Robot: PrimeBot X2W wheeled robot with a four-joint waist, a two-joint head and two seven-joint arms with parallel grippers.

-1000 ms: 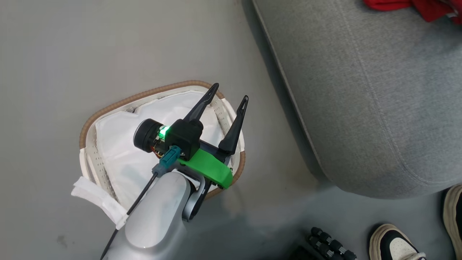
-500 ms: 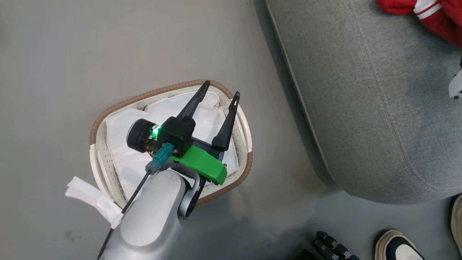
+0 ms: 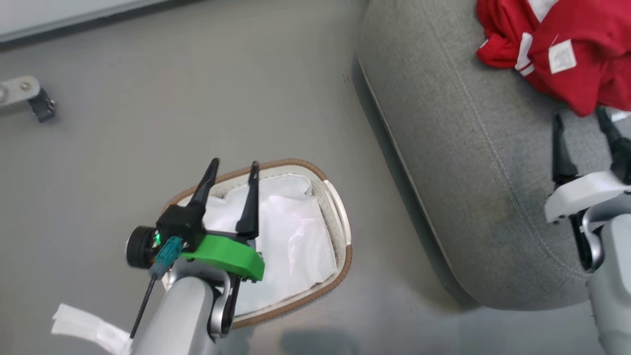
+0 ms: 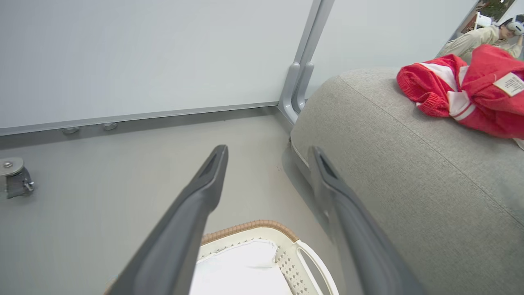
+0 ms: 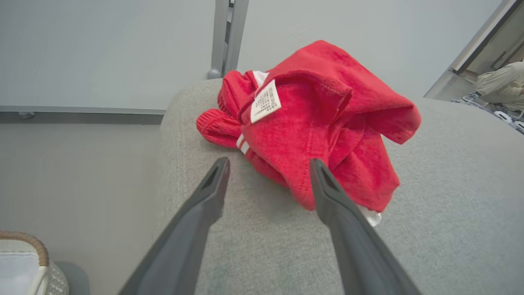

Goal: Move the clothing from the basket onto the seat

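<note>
The red clothing [image 3: 562, 54] with white stripes and a white label lies crumpled on the grey seat [image 3: 483, 162], also seen as a heap [image 5: 319, 131] and at the right [image 4: 470, 90]. My right gripper [image 3: 579, 121] is open over the seat, its tips just short of the garment, nothing between its fingers [image 5: 213, 184]. The white basket [image 3: 340, 217] with a brown rim stands on the floor left of the seat, holding only a white lining [image 3: 291, 241]. My left gripper [image 3: 234, 167] hovers open above the basket's far rim.
A grey floor [image 3: 197, 98] surrounds the basket. A caster foot [image 3: 29, 96] stands at the far left. A white partition wall with a metal post [image 4: 301, 73] backs the seat. A strip of white cloth [image 3: 84, 328] hangs from my left arm's cable. A person [image 5: 497, 86] sits far right.
The head camera has swung, bringing the clothing and my right gripper into view. The right gripper now stands open with the clothing lying free on the seat. The left gripper stays open.
</note>
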